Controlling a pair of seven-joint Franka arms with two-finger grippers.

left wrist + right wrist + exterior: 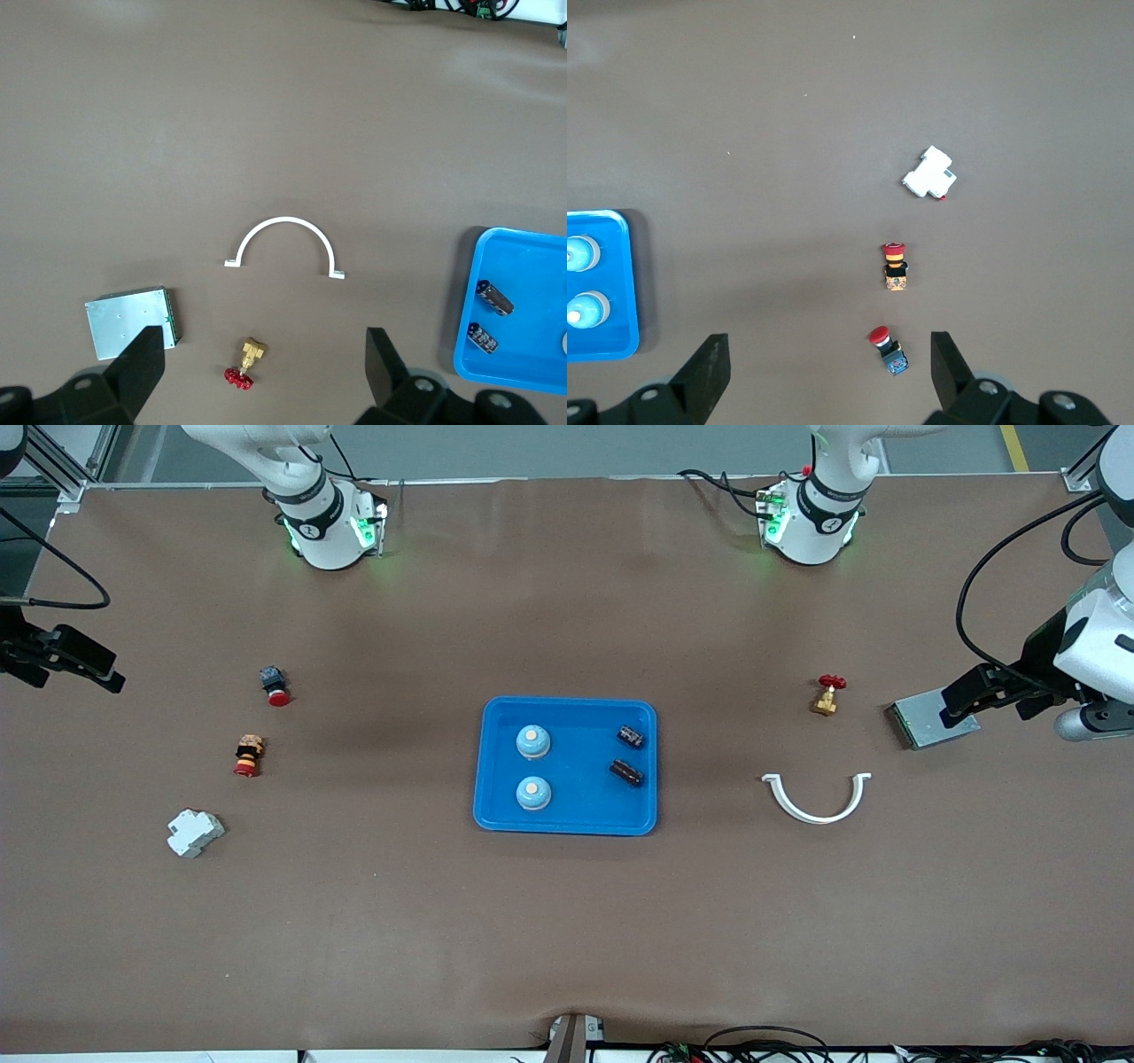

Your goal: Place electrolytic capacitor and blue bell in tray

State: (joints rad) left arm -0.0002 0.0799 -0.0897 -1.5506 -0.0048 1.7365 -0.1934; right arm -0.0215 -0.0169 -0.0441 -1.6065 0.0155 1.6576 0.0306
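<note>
Fingers spread wide, holding nothing, on left gripper (264, 365) and right gripper (829, 372); both wait.

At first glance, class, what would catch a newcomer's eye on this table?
The bright blue tray at the table's middle stands out first, holding two blue bells and two dark capacitors. A white curved bracket lies toward the left arm's end, a white block toward the right arm's end.

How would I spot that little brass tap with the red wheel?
Start at the blue tray mid-table and look toward the left arm's end. Past the white arch, farther from the camera, stands the tap, beside a grey metal box. Only it is gold with a red handwheel.
</note>
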